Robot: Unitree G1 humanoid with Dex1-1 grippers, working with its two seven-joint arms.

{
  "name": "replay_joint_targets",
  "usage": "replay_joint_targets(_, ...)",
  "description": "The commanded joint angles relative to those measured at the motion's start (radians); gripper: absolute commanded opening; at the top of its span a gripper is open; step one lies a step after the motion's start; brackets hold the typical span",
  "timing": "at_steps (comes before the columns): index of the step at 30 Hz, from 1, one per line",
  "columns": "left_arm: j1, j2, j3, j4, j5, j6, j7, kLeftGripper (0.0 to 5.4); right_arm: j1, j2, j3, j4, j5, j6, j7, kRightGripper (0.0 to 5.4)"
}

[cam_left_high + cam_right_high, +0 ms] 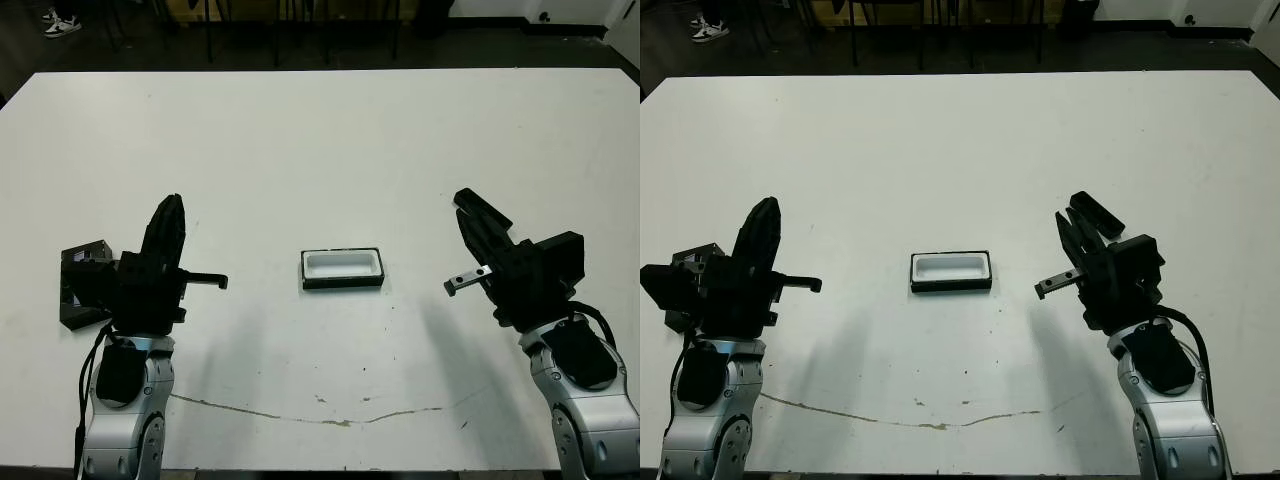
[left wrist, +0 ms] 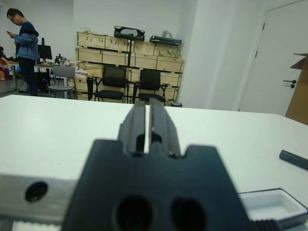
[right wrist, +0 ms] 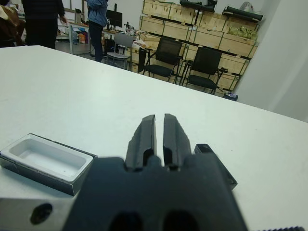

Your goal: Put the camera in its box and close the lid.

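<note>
The box [image 1: 342, 268] lies open at the middle of the table, a shallow black tray with white lining and nothing in it; it also shows as the box [image 3: 45, 161]. A slim black bar, the camera [image 1: 1100, 214], lies on the table just beyond and beside my right gripper [image 1: 1066, 218], partly covered by the fingers [image 3: 144, 137]. It shows far off as the camera [image 2: 293, 160]. My left gripper [image 1: 172, 202] is raised left of the box, shut and holding nothing. The right gripper is shut and empty too. The black lid is in view at the left, partly hidden behind my left gripper.
The white table [image 1: 320, 130] stretches far back. A thin dark crack line [image 1: 330, 420] runs along its front. Beyond the far edge stand chairs [image 3: 166, 60], stacked crates [image 2: 120, 53] and people [image 2: 24, 48].
</note>
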Motion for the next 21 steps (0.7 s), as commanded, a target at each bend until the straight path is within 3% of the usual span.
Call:
replay_joint_targets(1,0.01,0.005,0.005,0.02,-0.003,0.003,-0.005,0.01,0.009,-0.006,0.0,0.013,-0.002,0.01,-0.002,0.0)
replay_joint_targets(12,0.009,0.002,0.002,0.023,0.018,-0.008,0.0,0.01,0.002,-0.037,-0.005,0.01,-0.002,0.044,0.021,0.0)
replay_joint_targets(17,0.012,0.002,0.003,0.027,0.018,-0.017,-0.002,0.01,-0.075,-0.11,-0.069,0.023,0.048,0.094,0.077,0.0)
replay_joint_targets(21,0.015,0.0,0.001,0.023,0.017,-0.013,0.001,0.0,-0.213,-0.187,-0.128,0.104,0.062,0.109,0.103,0.46)
